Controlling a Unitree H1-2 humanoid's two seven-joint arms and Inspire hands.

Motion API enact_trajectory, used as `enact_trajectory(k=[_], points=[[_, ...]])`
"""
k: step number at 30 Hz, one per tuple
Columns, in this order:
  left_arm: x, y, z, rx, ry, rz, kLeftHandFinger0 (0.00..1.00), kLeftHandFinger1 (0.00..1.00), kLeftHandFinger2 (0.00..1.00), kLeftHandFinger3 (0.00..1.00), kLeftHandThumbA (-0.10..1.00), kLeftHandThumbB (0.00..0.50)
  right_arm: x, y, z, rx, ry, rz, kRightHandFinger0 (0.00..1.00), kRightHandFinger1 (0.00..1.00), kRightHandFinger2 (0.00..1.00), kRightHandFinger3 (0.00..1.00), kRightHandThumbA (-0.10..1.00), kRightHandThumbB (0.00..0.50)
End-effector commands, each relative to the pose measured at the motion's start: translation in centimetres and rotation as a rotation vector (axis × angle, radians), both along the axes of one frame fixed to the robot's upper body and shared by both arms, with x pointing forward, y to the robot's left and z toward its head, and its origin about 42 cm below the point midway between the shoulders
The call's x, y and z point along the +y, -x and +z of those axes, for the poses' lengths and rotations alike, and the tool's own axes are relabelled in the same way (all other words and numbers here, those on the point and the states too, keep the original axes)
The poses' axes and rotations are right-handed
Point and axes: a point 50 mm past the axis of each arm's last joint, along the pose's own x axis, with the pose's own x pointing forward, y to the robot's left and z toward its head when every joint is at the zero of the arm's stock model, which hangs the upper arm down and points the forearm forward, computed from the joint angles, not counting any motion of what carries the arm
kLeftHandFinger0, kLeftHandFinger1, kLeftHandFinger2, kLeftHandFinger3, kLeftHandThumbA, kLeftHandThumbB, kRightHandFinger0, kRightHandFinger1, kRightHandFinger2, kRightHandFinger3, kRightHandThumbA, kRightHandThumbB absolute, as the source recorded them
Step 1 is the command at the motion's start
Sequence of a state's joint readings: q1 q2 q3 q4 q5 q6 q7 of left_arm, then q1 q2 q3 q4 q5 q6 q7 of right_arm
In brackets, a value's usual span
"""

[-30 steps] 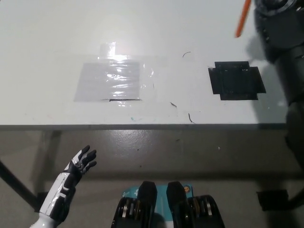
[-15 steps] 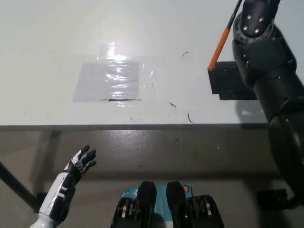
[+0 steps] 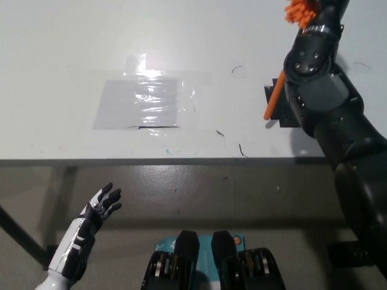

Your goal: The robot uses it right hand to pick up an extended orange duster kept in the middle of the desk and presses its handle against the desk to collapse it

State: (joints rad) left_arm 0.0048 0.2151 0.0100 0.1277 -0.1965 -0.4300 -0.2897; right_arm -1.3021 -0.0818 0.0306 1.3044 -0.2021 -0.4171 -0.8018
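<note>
The orange duster stands steeply over the right side of the white desk (image 3: pixel 72 48). Its fluffy orange head (image 3: pixel 300 10) is at the top edge of the head view. The lower part of its orange handle (image 3: pixel 273 103) slants down to a tip at the near edge of a black patch (image 3: pixel 270 92). My black right hand (image 3: pixel 329 13) is at the top right, shut on the duster; the wrist and forearm hide the grip and the middle of the handle. Whether the tip touches the desk is unclear. My white left hand (image 3: pixel 101 204) rests open below the desk's front edge at lower left.
A clear shiny sheet (image 3: pixel 142 104) is taped flat at the desk's middle. Small dark pen marks (image 3: pixel 240 149) lie near the front edge. My black right arm (image 3: pixel 338 121) covers most of the black patch and the desk's right end. Grey floor lies below the desk.
My right arm has swung left and lower over the black patch. The duster's handle tip has come down toward the desk, and its fluffy head now shows at the top.
</note>
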Motion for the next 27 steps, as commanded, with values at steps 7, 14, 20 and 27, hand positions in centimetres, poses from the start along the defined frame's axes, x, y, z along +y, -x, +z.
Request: enact_trajectory(k=[7,14,20,27], points=[[0.5,-0.6,1.8,-0.071,-0.002,-0.011,1.0,1.0,1.0,1.0,0.99,0.284,0.6,0.5,4.0,-0.198,0.06,-0.026,0.0,0.08,0.49,0.6,-0.1,0.089],[0.5,-0.7,1.8,-0.084,-0.002,-0.017,1.0,1.0,1.0,1.0,0.99,0.269,0.8,0.7,4.2,-0.233,0.115,-0.038,0.0,0.12,0.58,0.66,-0.1,0.077],[0.5,-0.9,2.0,-0.091,-0.001,-0.018,1.0,1.0,1.0,1.0,0.99,0.282,1.4,1.0,2.9,-0.242,0.162,-0.049,0.0,0.11,0.57,0.65,-0.1,0.082],[0.6,-1.1,2.1,-0.093,-0.008,-0.017,1.0,1.0,1.0,1.0,1.0,0.283,1.8,1.4,0.2,-0.199,0.155,-0.055,0.0,0.05,0.52,0.59,-0.1,0.092]])
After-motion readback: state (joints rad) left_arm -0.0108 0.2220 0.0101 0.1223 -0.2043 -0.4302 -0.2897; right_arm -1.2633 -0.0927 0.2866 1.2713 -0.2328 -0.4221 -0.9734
